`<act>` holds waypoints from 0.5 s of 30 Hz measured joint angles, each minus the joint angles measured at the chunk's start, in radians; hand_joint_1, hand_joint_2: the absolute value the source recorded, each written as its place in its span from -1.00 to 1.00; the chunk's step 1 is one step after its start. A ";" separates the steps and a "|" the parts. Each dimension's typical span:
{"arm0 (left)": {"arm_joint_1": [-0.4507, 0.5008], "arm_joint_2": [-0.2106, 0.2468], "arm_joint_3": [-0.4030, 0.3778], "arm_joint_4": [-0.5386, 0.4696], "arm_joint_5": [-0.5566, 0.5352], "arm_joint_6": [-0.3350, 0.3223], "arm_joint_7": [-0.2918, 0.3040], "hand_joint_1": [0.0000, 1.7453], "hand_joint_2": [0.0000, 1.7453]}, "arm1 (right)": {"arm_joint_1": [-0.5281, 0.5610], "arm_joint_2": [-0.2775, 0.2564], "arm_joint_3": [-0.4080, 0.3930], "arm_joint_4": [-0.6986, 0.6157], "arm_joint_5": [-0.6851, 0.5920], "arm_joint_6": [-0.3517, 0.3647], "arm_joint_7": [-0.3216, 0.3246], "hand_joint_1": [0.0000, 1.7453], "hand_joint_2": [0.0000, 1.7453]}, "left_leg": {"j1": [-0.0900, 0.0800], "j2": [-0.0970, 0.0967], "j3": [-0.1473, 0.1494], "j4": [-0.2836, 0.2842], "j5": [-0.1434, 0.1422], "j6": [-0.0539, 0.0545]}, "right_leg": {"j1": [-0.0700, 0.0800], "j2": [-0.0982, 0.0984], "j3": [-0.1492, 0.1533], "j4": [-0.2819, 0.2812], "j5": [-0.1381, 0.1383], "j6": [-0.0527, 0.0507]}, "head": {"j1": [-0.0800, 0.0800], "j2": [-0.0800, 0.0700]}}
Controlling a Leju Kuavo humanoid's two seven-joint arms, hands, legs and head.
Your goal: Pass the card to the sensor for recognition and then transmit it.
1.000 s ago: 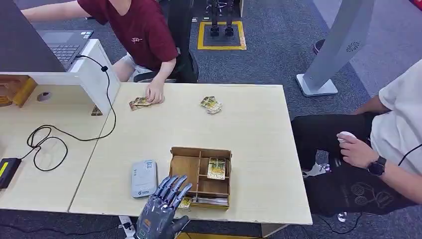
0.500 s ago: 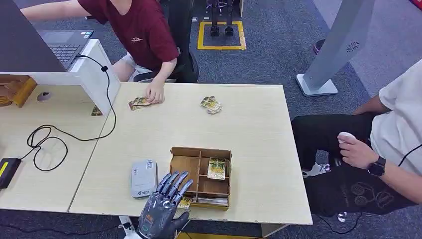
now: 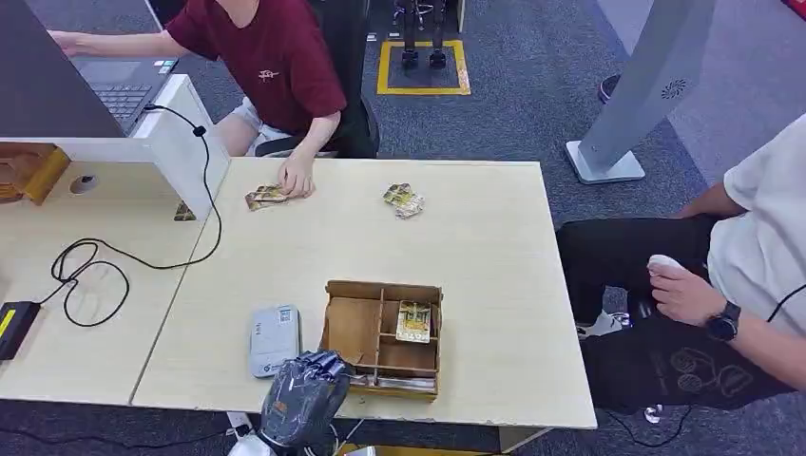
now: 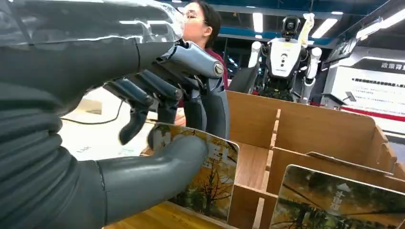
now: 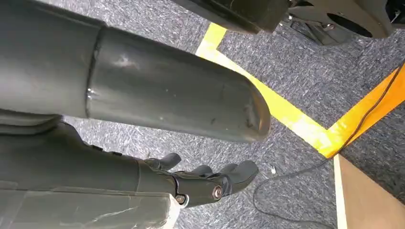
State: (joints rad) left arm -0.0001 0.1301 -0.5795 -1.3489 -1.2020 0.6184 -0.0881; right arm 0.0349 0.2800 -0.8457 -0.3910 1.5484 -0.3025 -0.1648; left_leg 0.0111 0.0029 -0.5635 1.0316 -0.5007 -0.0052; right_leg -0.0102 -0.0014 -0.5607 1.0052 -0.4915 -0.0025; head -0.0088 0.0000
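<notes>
Fingers and thumb of my left hand [image 4: 157, 124] pinched a landscape card [image 4: 207, 174] at the wooden tray's [image 3: 380, 290] near corner, ready to lift toward the grey card reader [image 3: 274, 339] just beside it; my right hand [image 5: 210, 183] hung slack, holding nothing.

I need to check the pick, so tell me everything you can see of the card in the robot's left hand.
The card is thin and glossy, printed with an autumn tree scene, corners rounded. It stands tilted at the near left compartment of the wooden tray. The left hand pinches it, thumb across its printed face, darker fingers behind its top edge.
</notes>
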 joint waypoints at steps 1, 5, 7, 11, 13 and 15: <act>0.000 -0.001 0.000 0.000 0.009 -0.002 -0.005 1.00 1.00 | 0.000 0.000 0.000 0.000 -0.001 0.000 0.000 -1.00 -1.00 | 0.000 0.000 0.000 0.000 0.000 0.000 | 0.000 0.000 0.000 0.000 0.000 0.000 | 0.000 0.000; 0.000 -0.005 0.004 0.000 0.025 -0.013 -0.010 1.00 1.00 | 0.001 -0.001 0.003 0.000 -0.013 0.006 0.000 -1.00 -1.00 | 0.000 0.000 0.000 0.000 0.000 0.000 | 0.000 0.000 0.000 0.000 0.000 0.000 | 0.000 0.000; 0.000 -0.005 0.008 0.000 0.034 -0.022 -0.017 1.00 1.00 | 0.002 -0.001 0.006 -0.002 -0.015 0.011 0.000 -1.00 -1.00 | 0.000 0.000 0.000 0.000 0.000 0.000 | 0.000 0.000 0.000 0.000 0.000 0.000 | 0.000 0.000; 0.000 -0.005 0.010 0.000 0.050 -0.027 -0.026 1.00 1.00 | 0.002 -0.001 0.010 -0.005 -0.015 0.013 0.000 -1.00 -1.00 | 0.000 0.000 0.000 0.000 0.000 0.000 | 0.000 0.000 0.000 0.000 0.000 0.000 | 0.000 0.000; 0.000 -0.006 0.012 0.000 0.066 -0.031 -0.032 1.00 1.00 | 0.003 -0.001 0.011 -0.006 -0.017 0.014 0.000 -1.00 -1.00 | 0.000 0.000 0.000 0.000 0.000 0.000 | 0.000 0.000 0.000 0.000 0.000 0.000 | 0.000 0.000; 0.000 -0.006 0.014 0.000 0.072 -0.031 -0.035 1.00 1.00 | 0.003 -0.001 0.013 -0.006 -0.016 0.016 0.000 -1.00 -1.00 | 0.000 0.000 0.000 0.000 0.000 0.000 | 0.000 0.000 0.000 0.000 0.000 0.000 | 0.000 0.000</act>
State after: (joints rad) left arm 0.0003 0.1240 -0.5650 -1.3493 -1.1303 0.5871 -0.1228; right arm 0.0376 0.2792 -0.8331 -0.3971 1.5320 -0.2869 -0.1648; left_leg 0.0111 0.0029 -0.5635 1.0315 -0.5007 -0.0052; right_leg -0.0102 -0.0014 -0.5606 1.0052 -0.4915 -0.0025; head -0.0088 0.0000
